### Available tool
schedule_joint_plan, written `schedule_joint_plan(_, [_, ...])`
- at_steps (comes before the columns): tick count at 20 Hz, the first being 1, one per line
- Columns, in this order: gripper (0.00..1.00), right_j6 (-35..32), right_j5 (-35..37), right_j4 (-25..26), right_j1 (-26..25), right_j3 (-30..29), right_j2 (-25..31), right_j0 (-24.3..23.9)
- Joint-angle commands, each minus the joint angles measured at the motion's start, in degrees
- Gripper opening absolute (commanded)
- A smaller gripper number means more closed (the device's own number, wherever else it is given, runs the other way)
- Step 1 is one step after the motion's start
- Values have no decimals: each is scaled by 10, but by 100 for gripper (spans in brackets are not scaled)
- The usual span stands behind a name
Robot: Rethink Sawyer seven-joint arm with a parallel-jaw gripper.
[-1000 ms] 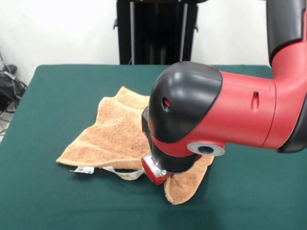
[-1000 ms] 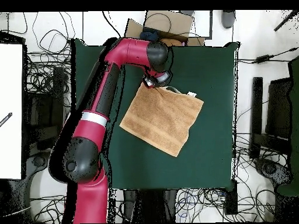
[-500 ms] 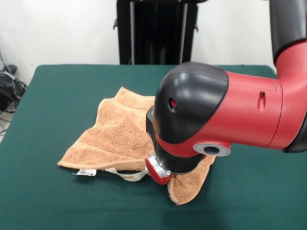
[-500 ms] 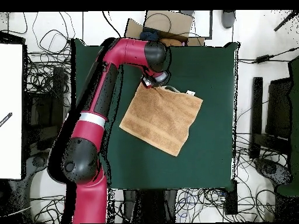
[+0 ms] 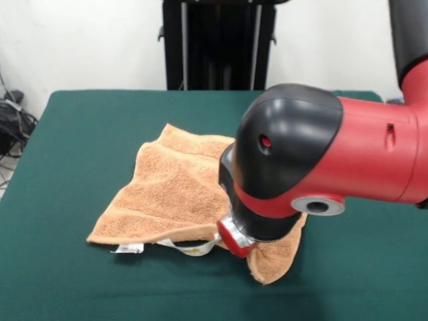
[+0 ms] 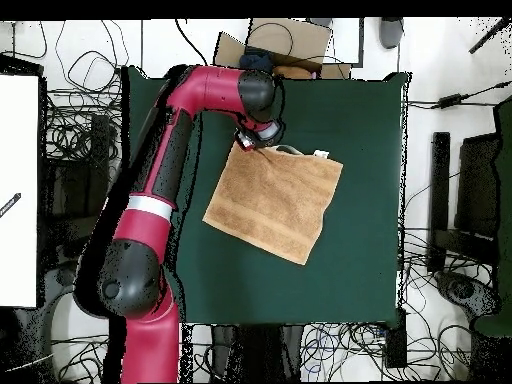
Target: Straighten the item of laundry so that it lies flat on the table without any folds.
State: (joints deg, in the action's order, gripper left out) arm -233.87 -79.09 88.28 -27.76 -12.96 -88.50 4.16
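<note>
From the front camera you see the orange-tan towel (image 5: 177, 194) lying mid-table on the dark green table (image 5: 73, 134), mostly spread but with its near edge lifted and a corner drooping below the arm's bulky head. The gripper (image 5: 235, 242) sits low at that near edge, right against the cloth; its tips are hidden behind the red and silver end, so you cannot tell whether they are apart or closed on the fabric. A white tag (image 5: 129, 249) and a pale strip trail from the towel's near edge onto the felt. From overhead you see the towel (image 6: 272, 203) turned at an angle like a diamond, the gripper (image 6: 250, 141) at its corner nearest the table's far edge, the tag (image 6: 321, 154) at the adjoining corner.
</note>
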Motion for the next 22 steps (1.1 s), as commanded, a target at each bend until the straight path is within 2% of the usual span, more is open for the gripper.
schedule_joint_plan(1, [0, -77, -14, -12, 21, 43, -11, 19])
schedule_joint_plan(22, [0, -98, -5, -6, 21, 54, -22, 26])
